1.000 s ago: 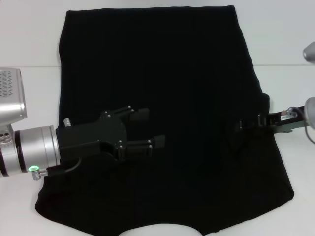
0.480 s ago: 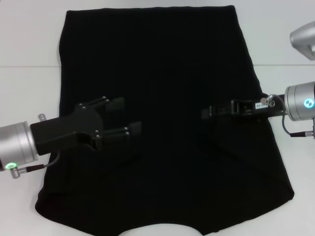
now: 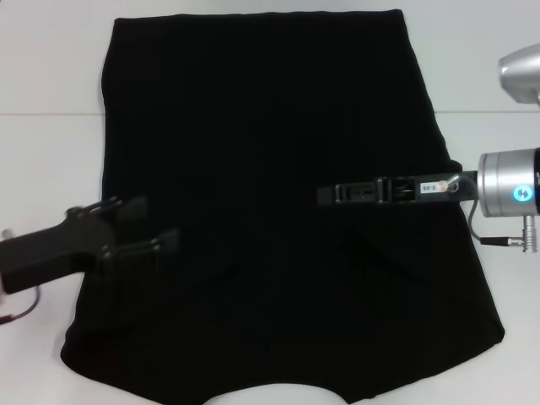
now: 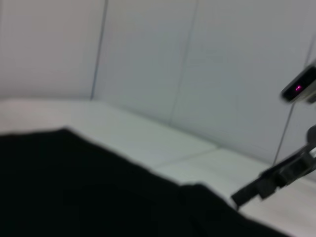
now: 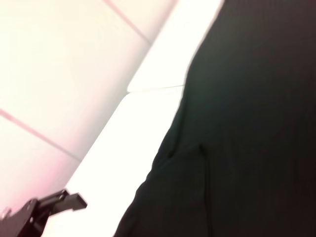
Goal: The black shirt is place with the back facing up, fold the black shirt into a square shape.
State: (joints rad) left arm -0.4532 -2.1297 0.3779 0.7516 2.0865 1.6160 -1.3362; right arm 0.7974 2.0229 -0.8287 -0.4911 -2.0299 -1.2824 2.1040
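I see the black shirt point(image 3: 270, 211) spread flat on a white table point(image 3: 51, 160), covering most of it, with no lettering showing on the side facing up. A thin seam point(image 3: 51, 114) crosses the table on either side of the shirt. My left gripper point(image 3: 143, 228) sits over the shirt's left edge, fingers spread apart and holding nothing. My right gripper point(image 3: 329, 195) reaches in from the shirt's right edge toward its middle, seen edge-on; I cannot tell how its fingers stand. Beyond the shirt, the left wrist camera shows a pale panelled wall point(image 4: 148, 54).
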